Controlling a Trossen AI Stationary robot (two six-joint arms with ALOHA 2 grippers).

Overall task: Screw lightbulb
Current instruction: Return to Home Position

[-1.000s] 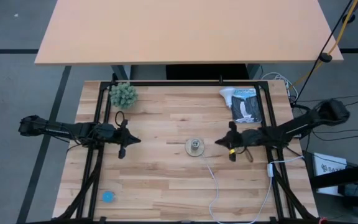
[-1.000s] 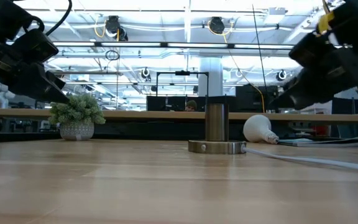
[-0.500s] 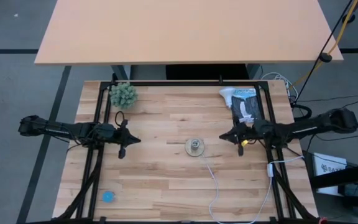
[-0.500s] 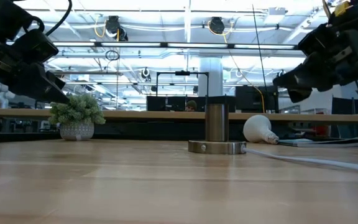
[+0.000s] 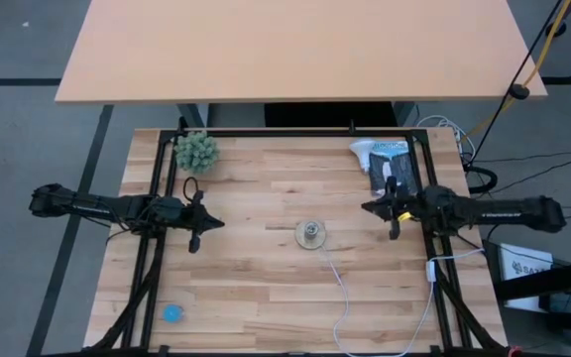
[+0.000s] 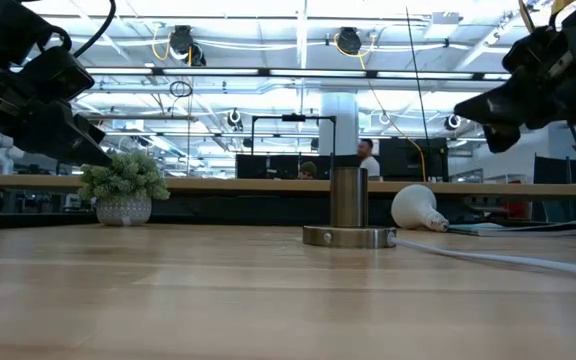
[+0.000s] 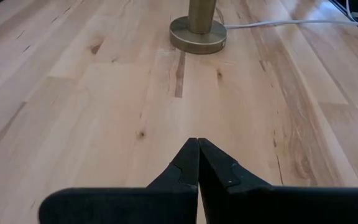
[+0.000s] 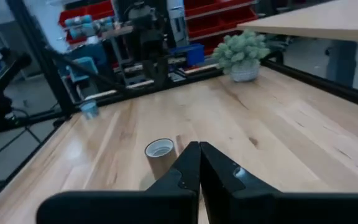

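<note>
Dark arms [image 5: 97,206], black pointed fingers [image 7: 186,167]

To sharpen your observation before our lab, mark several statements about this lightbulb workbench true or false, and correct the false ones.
1. The lightbulb sits screwed into the lamp socket. False: it lies on its side on the table, apart from the socket, which is empty.
2. The left claw and the right claw are both shut and hold nothing. True.
3. A potted plant stands near a table corner on the left arm's side. True.
4. The right claw grips the lamp socket. False: it hangs above the table to one side of the socket, touching nothing.
</note>
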